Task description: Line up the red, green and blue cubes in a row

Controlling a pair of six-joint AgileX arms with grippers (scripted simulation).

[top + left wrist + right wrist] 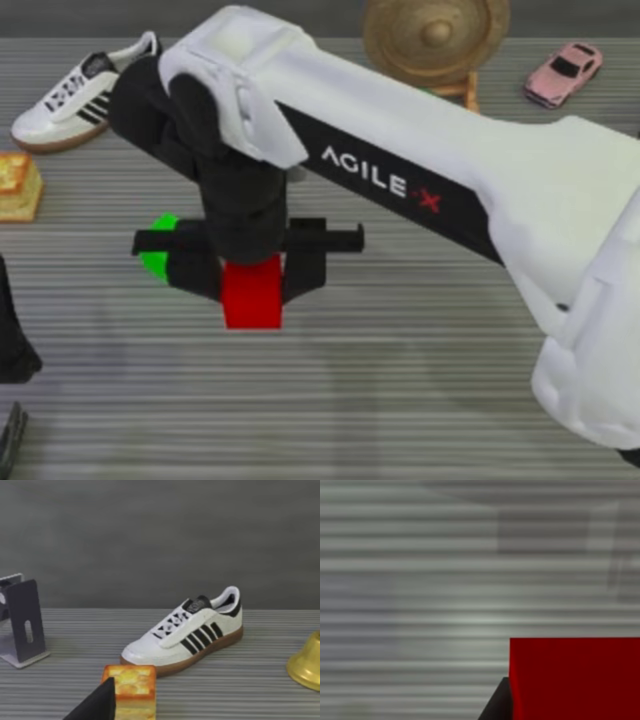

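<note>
My right hand (pixel 252 290) is clenched on the red cube (pixel 251 297) near the middle of the table (pixel 400 400). The green cube (pixel 157 252) peeks out at 9 o'clock, close beside it. I can't see the blue cube. If red comes down crooked, it might bump green away. My left hand (pixel 12 430) rests at the table's left edge; I cannot tell its grip.

The worktop (pixel 420 350) is matt grey with fine ridged stripes. The red cube (pixel 251 295) and green cube (pixel 157 252) look like flat, smooth plastic. The bell (pixel 436 35) shines like polished brass. The shoe (pixel 186 636) has smooth white leather-like uppers and a rubbery brown sole. The right arm's shell (pixel 420 150) is glossy white plastic.
</note>
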